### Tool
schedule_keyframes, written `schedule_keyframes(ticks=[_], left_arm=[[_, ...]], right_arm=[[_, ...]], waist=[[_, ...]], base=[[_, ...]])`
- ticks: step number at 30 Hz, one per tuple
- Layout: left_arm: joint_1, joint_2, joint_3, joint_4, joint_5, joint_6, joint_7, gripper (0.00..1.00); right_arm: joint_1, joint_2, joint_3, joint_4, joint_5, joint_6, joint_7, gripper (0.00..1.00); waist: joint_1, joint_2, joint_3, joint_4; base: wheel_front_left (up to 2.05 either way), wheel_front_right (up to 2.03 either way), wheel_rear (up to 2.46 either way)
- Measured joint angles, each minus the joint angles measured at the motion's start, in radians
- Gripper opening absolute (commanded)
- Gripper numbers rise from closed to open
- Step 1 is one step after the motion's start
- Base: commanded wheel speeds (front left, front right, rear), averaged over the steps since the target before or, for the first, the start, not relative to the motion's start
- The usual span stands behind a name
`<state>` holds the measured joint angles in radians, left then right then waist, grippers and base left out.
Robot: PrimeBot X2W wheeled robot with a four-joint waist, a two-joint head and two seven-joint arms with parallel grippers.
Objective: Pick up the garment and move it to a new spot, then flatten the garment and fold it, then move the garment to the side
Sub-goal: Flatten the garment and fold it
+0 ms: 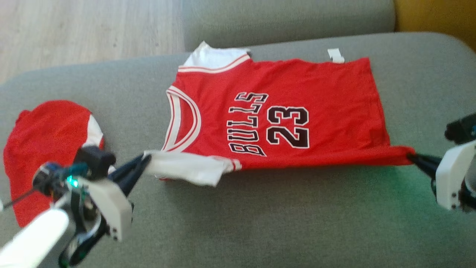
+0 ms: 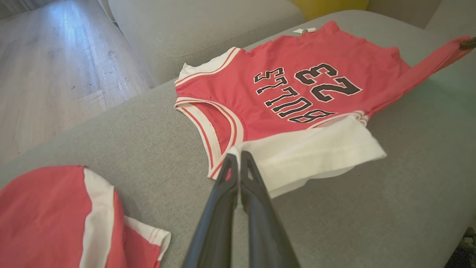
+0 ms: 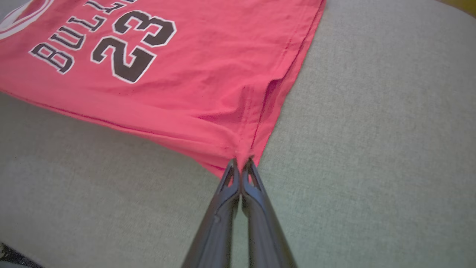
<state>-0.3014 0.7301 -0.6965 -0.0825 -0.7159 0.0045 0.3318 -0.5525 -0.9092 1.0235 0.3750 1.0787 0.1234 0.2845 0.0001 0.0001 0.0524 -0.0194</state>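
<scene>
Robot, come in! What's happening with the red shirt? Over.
Left gripper shut on jersey, white sleeve. Right gripper shut on hem corner. Jersey spread on sofa. Other red garment at left, apart.

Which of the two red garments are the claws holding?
The Bulls 23 jersey, spread flat, pinched by left claw and right claw; the other red garment lies apart, free.

Plenty of bare grey cushion (image 1: 282, 223) lies open on the near side of the jersey (image 1: 327, 111). A second red garment (image 1: 48, 149) takes up the left corner, and a sofa block (image 1: 286, 18) rises just behind.
</scene>
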Motion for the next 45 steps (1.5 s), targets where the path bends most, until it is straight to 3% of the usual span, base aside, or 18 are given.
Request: schedule_keyframes(ticks=[10, 23, 24, 25, 26, 29, 35, 41, 45], left_arm=[[-0.309, -0.062, -0.067, 0.229, 0.089, -0.108, 0.077, 0.00], [-0.589, -0.116, -0.263, 0.481, 0.155, -0.137, 0.029, 0.00], [-0.605, -0.123, -0.268, 0.502, 0.156, -0.137, 0.003, 0.69], [-0.621, -0.131, -0.268, 0.525, 0.163, -0.137, -0.021, 1.00], [-0.638, -0.140, -0.268, 0.547, 0.171, -0.137, -0.047, 1.00], [-0.677, -0.177, -0.253, 0.613, 0.182, -0.122, -0.124, 1.00], [-0.690, -0.234, -0.181, 0.692, 0.174, -0.035, -0.301, 1.00], [-0.611, -0.267, -0.066, 0.667, 0.087, 0.058, -0.492, 1.00], [-0.487, -0.286, -0.002, 0.593, 0.035, 0.123, -0.562, 1.00]], right_arm=[[-0.130, 0.094, -0.047, 0.109, -0.072, 0.000, 0.039, 0.00], [-0.239, 0.181, -0.039, 0.187, -0.121, 0.000, 0.060, 0.00], [-0.246, 0.188, -0.038, 0.192, -0.121, 0.000, 0.059, 0.00], [-0.253, 0.194, -0.037, 0.198, -0.124, 0.000, 0.050, 0.80], [-0.260, 0.200, -0.040, 0.207, -0.130, 0.000, 0.035, 1.00], [-0.275, 0.220, -0.062, 0.239, -0.128, 0.000, -0.013, 1.00], [-0.300, 0.246, -0.176, 0.305, -0.130, 0.000, -0.225, 1.00], [-0.294, 0.286, -0.319, 0.318, -0.154, 0.000, -0.477, 1.00], [-0.250, 0.313, -0.430, 0.298, -0.220, 0.000, -0.528, 1.00]], waist=[[0.0002, 0.0000, 0.125, -0.017], [0.0000, 0.0000, 0.227, -0.066], [0.0001, 0.0000, 0.232, -0.069], [0.0000, 0.0000, 0.237, -0.072], [0.0000, 0.0000, 0.242, -0.073], [0.0001, -0.0001, 0.250, -0.076], [-0.0001, 0.0000, 0.228, -0.072], [-0.0002, 0.0000, 0.176, -0.064], [-0.0003, 0.0000, 0.135, -0.057]], base=[[0.00, 0.00, 0.00], [0.00, 0.00, 0.00], [0.00, 0.00, 0.00], [0.00, 0.00, 0.00], [0.00, 0.00, 0.00], [0.00, 0.00, 0.00], [0.00, 0.00, 0.00], [0.00, 0.00, 0.00], [0.00, 0.00, 0.00]])
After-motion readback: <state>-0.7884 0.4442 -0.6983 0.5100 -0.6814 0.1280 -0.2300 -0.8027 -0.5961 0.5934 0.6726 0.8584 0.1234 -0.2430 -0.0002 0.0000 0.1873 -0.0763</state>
